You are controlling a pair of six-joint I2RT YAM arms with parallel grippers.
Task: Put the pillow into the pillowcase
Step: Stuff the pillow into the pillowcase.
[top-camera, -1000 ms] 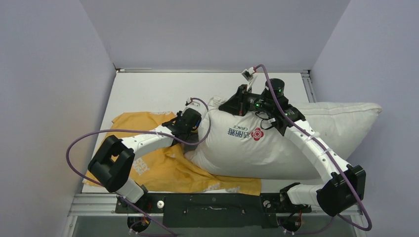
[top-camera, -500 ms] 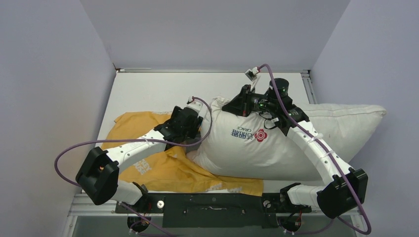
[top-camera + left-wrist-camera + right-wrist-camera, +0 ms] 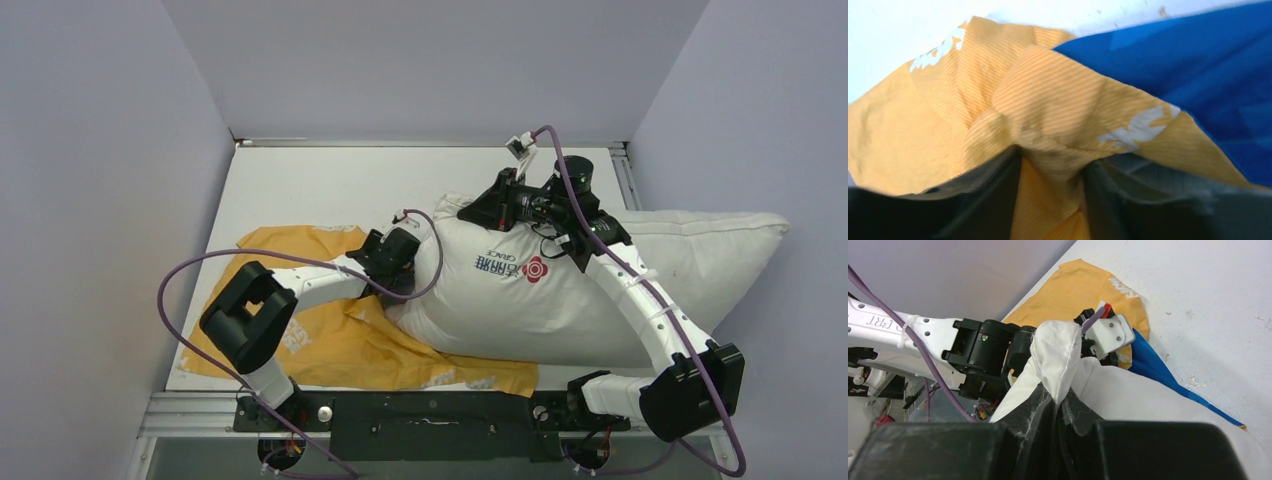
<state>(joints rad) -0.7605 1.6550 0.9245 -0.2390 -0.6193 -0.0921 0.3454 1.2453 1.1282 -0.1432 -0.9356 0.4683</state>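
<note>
The right end effector (image 3: 1055,402) is clamped on a corner of the pillow (image 3: 540,300) at centre frame, probably to steer it into the pillowcase (image 3: 340,345) at lower left. The left end effector (image 3: 1050,175) straddles an orange fold; I cannot tell whether it grips.

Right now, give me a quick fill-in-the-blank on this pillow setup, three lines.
1. The right gripper is ___ on a corner of the pillow.
2. In the left wrist view, orange fabric of the pillowcase bunches at the left gripper; its other face is ___.
3. In the top view, the pillowcase lies on the ___ arm's side of the pillow.
Missing words: shut; blue; left.
</note>
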